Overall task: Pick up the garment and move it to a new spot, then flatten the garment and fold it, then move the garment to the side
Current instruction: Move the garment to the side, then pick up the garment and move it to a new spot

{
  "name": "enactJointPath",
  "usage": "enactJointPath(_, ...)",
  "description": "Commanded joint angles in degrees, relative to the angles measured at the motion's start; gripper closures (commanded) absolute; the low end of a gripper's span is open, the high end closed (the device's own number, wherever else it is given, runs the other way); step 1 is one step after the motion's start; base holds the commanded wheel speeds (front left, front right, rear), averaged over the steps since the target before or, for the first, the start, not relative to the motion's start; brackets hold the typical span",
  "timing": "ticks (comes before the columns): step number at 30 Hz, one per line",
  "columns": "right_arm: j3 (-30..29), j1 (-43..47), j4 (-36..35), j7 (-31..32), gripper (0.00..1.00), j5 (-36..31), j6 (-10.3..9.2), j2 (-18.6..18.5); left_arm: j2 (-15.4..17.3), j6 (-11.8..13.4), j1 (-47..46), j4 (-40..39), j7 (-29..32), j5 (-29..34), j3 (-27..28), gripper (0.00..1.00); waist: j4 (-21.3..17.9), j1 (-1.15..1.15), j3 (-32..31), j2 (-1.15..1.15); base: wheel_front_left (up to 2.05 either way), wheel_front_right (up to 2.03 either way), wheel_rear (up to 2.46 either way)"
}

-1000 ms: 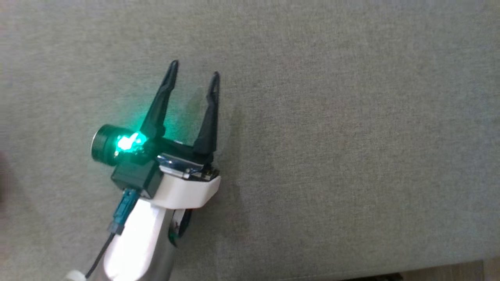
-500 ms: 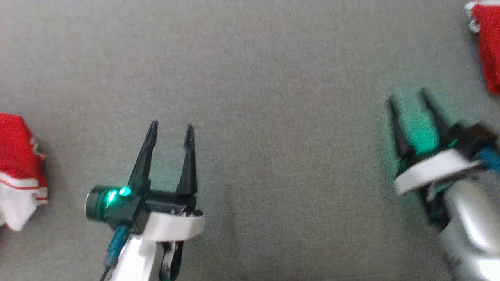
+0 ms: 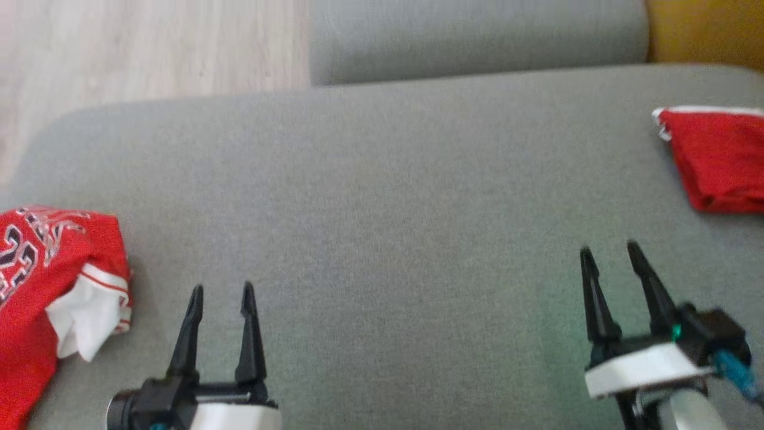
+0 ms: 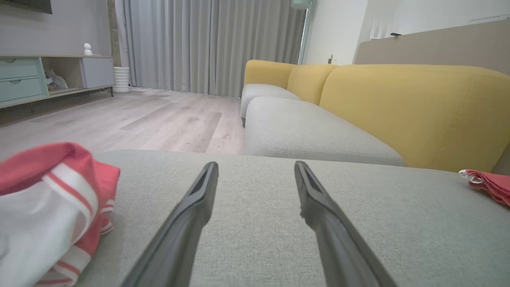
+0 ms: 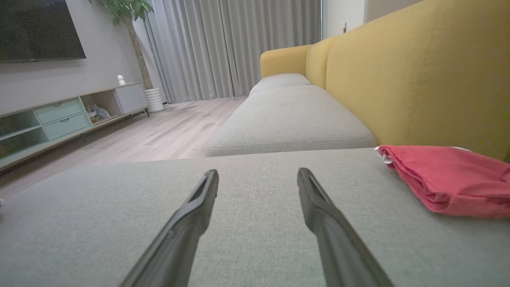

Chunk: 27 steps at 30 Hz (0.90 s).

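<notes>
A crumpled red garment (image 3: 54, 280) with white trim and a printed pattern lies at the left edge of the grey cushion (image 3: 382, 239); the left wrist view has it (image 4: 48, 199) at lower left. A second red garment (image 3: 716, 158), folded flat, lies at the far right, and the right wrist view shows it (image 5: 450, 179) by the yellow backrest. My left gripper (image 3: 222, 288) stands open and empty just right of the crumpled one, apart from it. My right gripper (image 3: 609, 248) is open and empty, below and left of the folded one. Both wrist views show open jaws over bare cushion.
Wooden floor (image 3: 149, 48) lies beyond the cushion's far left edge. Another grey seat cushion (image 3: 477, 36) adjoins at the back, with the yellow backrest (image 5: 430, 71) on the right. A low cabinet (image 5: 59, 115) stands along the far wall.
The head camera has swung, so the whole picture shifted: both garments, the floor and the right gripper came into view. Both grippers stay open.
</notes>
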Motion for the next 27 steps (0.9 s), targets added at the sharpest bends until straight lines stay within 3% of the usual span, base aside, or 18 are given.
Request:
enactJointPath(1,0.39,0.14,-2.38,-0.61,0.00,-0.95,-0.04,0.33,0.21,-0.06,-0.35,-1.75,-0.09,0.11,2.49,0.00,1.04,0.02,-3.36,-0.01,0.00,0.00,0.00)
enactJointPath(9,-1.02,4.32,-2.98,-0.62,0.00,-2.86,-0.04,1.90,0.21,-0.76,2.50,-2.90,-0.09,0.74,4.02,0.00,0.95,0.02,-6.05,-0.01,0.00,0.00,0.00)
enactJointPath(27,-1.97,5.46,-2.79,-0.62,0.00,-3.40,-0.04,2.51,0.21,-1.03,2.81,-2.73,-0.09,2.46,3.63,0.00,1.59,0.02,-5.81,-0.01,0.00,0.00,0.00)
